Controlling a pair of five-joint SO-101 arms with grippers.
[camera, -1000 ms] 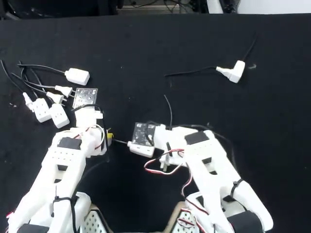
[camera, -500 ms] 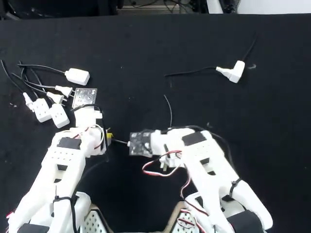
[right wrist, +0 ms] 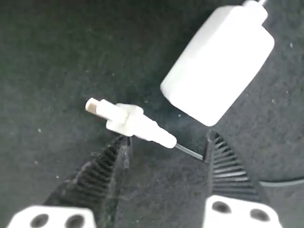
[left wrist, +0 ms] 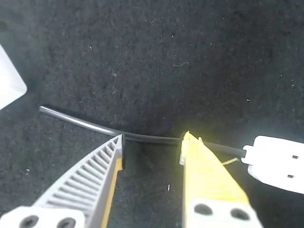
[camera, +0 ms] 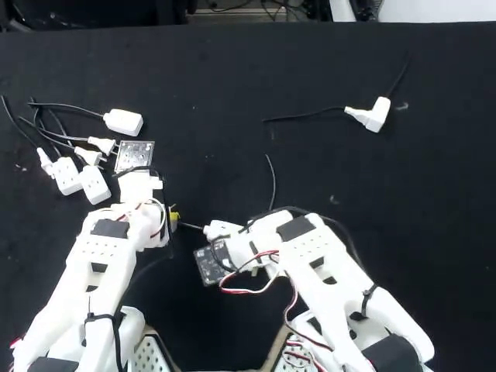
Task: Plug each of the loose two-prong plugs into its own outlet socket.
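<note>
My left gripper (left wrist: 152, 142) is open, its grey and yellow fingers astride a thin black cable (left wrist: 80, 122) on the black cloth. That cable runs to a white outlet socket (left wrist: 278, 161) with two slots, just beyond the yellow finger. In the high view this socket (camera: 218, 229) lies between the two arms, close to my left gripper (camera: 173, 218). My right gripper (right wrist: 166, 140) is open over a small white two-prong plug (right wrist: 129, 122) that lies flat between its black fingers, untouched. A larger white block (right wrist: 219, 61) lies just past the plug.
Several white plugs and sockets (camera: 77, 177) with black cables cluster at the far left beside a small metal plate (camera: 136, 155). An angled white plug (camera: 372, 114) lies at the back right. The right arm (camera: 318, 256) covers the cloth near the front centre.
The right arm's wrist has turned and shifted slightly left, staying low beside the white socket. The left arm has not moved.
</note>
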